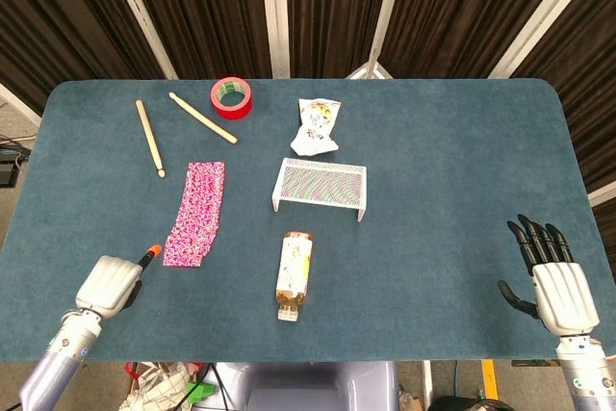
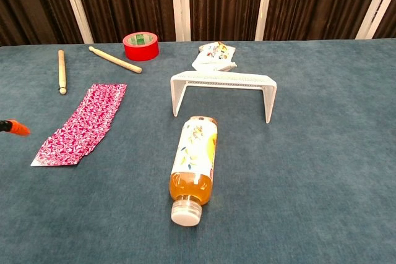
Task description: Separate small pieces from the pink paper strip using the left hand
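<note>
The pink patterned paper strip [image 1: 195,212] lies flat and whole on the blue table, left of centre; the chest view shows the strip [image 2: 80,125] too. My left hand [image 1: 114,284] hovers near the front left edge and holds nothing. Its orange-tipped finger [image 1: 151,253] points at the strip's near end, a short gap away. In the chest view only that orange fingertip [image 2: 15,128] shows, at the left edge. My right hand [image 1: 553,276] is at the front right edge with fingers spread and empty, far from the strip.
A juice bottle [image 1: 294,274] lies on its side right of the strip, with a white wire rack [image 1: 320,185] behind it. Further back are a snack packet [image 1: 317,127], a red tape roll [image 1: 232,97] and two wooden sticks [image 1: 149,137] [image 1: 202,117].
</note>
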Robot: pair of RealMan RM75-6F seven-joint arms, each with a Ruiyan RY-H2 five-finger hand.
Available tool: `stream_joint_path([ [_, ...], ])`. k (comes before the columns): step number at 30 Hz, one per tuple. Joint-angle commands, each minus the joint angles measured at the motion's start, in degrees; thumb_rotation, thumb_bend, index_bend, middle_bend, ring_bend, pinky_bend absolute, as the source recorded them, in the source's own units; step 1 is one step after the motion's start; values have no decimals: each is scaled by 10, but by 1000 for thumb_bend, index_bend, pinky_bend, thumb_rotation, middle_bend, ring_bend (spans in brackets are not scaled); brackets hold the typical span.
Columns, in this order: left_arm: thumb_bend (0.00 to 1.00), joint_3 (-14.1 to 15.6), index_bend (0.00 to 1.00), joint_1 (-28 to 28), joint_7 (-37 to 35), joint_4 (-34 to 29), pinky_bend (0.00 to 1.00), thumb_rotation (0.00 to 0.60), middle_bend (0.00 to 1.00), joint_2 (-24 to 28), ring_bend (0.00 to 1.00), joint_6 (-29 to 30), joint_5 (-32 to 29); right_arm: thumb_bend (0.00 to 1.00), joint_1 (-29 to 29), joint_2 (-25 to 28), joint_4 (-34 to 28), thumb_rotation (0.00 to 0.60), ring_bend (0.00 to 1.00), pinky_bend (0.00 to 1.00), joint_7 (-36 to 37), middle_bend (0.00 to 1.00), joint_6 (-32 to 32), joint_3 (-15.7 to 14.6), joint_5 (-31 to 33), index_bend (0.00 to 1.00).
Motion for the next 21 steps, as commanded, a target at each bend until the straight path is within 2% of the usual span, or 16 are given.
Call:
stream_joint_path([
  [1, 746, -9, 150, -18, 31, -1, 622, 600, 871, -17, 717, -14, -36, 310, 0, 1, 1, 600, 88, 67, 4, 39, -1, 0, 1, 0],
  [12, 746, -17, 150, -63, 103, 12, 622, 600, 871, -56, 719, -38, -137, 311, -1, 4, 3, 600, 88, 67, 12, 40, 3, 2, 1, 0],
  [21, 746, -2, 157, -91, 135, 14, 622, 600, 872, -75, 720, -38, -180, 311, -1, 4, 4, 600, 88, 67, 15, 39, 4, 2, 0, 0],
])
